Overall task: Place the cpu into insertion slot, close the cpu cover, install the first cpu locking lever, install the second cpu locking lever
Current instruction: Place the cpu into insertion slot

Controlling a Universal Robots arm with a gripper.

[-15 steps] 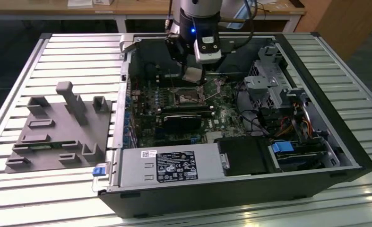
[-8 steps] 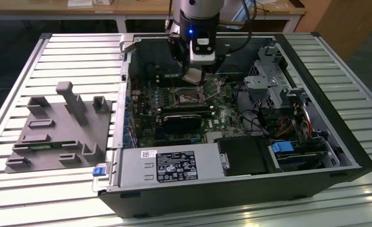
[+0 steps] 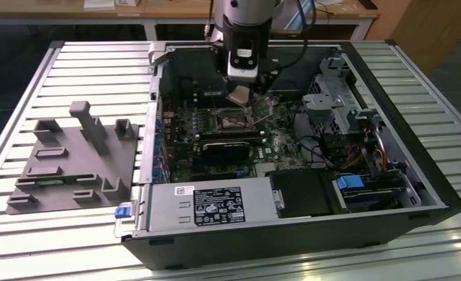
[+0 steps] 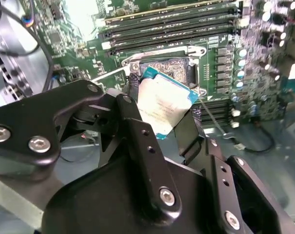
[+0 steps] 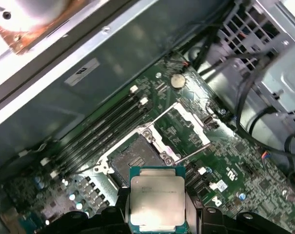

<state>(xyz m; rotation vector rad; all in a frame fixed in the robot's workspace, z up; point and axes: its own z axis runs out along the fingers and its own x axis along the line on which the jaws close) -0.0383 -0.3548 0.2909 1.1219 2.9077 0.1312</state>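
Presently the arm reaches down into an open computer case [image 3: 417, 211] that lies on a slatted metal tabletop [image 3: 74, 64]; a grey moulded fixture [image 3: 66, 170] sits on the slats towards the exterior view's left, just beside the case. The claw [image 3: 242, 93] is clenched on the cpu [image 4: 164, 105]; its two black fingers [image 4: 137, 131] press the chip's opposite edges, and the silver-grey top faces the cameras in both wrist views. The cpu hangs in the air, tilted, close over the insertion slot [image 5: 132, 158] but apart from it; the slot's dark centre lies bare inside its silvery rim on the green motherboard. The cpu cover [image 5: 192, 122] is open; it is folded back from the slot on its hinged edge, and green board shows through its square window. Long narrow memory slots [image 5: 103, 126] run along the slot's other side; a round coin battery [image 5: 176, 80] sits beyond the cover. In the exterior view a black rectangular block [image 3: 226, 149] lies on the board on the nearer side of the slot; a grey power supply [image 3: 207, 205] fills the case's near corner.
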